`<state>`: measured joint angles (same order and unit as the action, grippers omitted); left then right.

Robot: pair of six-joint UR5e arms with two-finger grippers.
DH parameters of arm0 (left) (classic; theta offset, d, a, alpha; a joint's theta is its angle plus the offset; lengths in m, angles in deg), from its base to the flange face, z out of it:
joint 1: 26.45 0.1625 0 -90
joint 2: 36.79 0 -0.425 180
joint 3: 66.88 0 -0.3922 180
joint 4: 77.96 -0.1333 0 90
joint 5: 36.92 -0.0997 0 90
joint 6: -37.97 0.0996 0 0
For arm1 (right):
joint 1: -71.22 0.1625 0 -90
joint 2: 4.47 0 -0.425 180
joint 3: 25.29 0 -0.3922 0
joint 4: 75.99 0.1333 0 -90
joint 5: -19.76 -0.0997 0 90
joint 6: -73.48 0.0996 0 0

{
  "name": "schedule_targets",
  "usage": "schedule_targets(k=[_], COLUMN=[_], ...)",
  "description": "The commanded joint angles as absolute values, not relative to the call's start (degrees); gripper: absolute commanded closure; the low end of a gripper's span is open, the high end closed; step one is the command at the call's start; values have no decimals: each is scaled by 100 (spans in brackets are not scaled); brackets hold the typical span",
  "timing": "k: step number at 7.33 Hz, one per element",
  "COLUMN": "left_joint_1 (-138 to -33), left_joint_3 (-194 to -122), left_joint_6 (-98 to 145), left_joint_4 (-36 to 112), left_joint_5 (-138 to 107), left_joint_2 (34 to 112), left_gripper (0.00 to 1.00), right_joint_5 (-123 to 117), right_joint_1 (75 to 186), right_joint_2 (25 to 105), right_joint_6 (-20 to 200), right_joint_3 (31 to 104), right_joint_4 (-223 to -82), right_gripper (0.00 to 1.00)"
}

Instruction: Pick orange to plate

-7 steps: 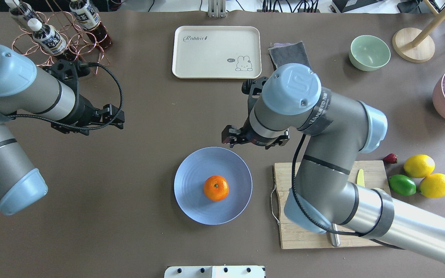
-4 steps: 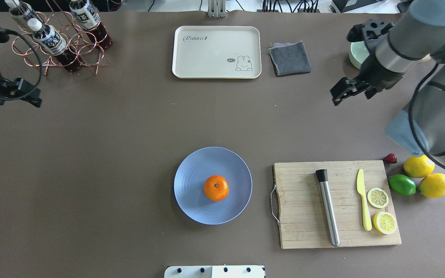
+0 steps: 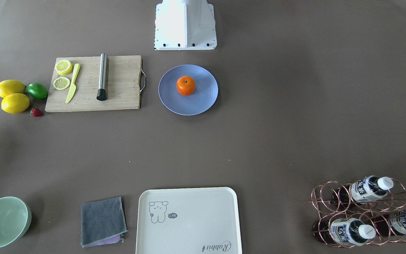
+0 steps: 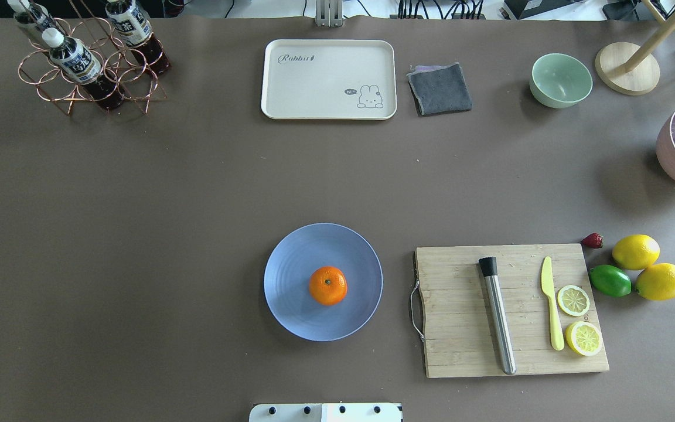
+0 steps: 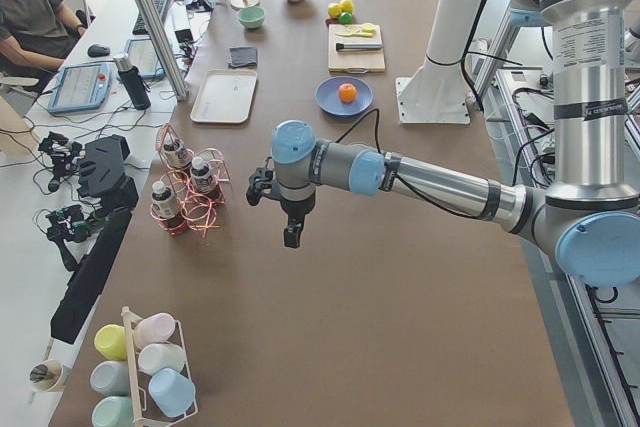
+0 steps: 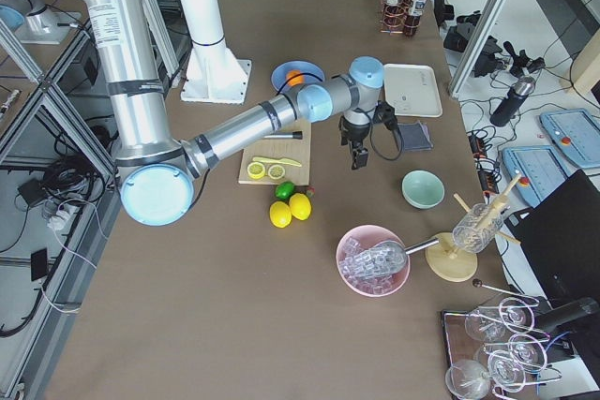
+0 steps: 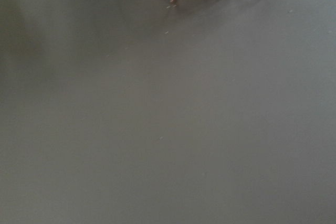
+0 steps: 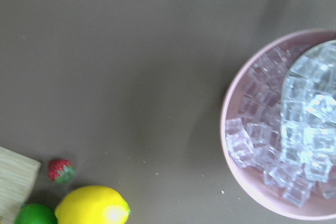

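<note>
The orange (image 4: 327,285) sits stem-up near the middle of the plate (image 4: 293,258), cradled by its shallow dish so it should not roll. I judge the task complete. The left gripper (image 5: 290,235) hangs near the bottle rack (image 5: 185,192) and the right gripper (image 6: 356,158) near the lemons (image 6: 291,205), both well apart from the fruit. I cannot tell whether either is parted or closed.
</note>
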<state>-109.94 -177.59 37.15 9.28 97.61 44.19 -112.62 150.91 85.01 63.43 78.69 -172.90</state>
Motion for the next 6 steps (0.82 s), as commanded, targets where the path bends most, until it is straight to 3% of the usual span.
schedule_targets(k=[1,6], left_joint_1=[-11417,-11417], left_joint_3=[-17561,-17507], left_joint_6=[4026,3991], left_joint_4=[923,940], left_joint_5=[9816,9817], left_joint_2=[4178,4231], left_gripper=[3,3], right_joint_5=[-11304,-11322], right_joint_1=[15690,15779], right_joint_2=[9069,9124], right_joint_6=[5406,5396], right_joint_3=[7675,7754], right_joint_4=[-17241,-17249], right_gripper=[0,0])
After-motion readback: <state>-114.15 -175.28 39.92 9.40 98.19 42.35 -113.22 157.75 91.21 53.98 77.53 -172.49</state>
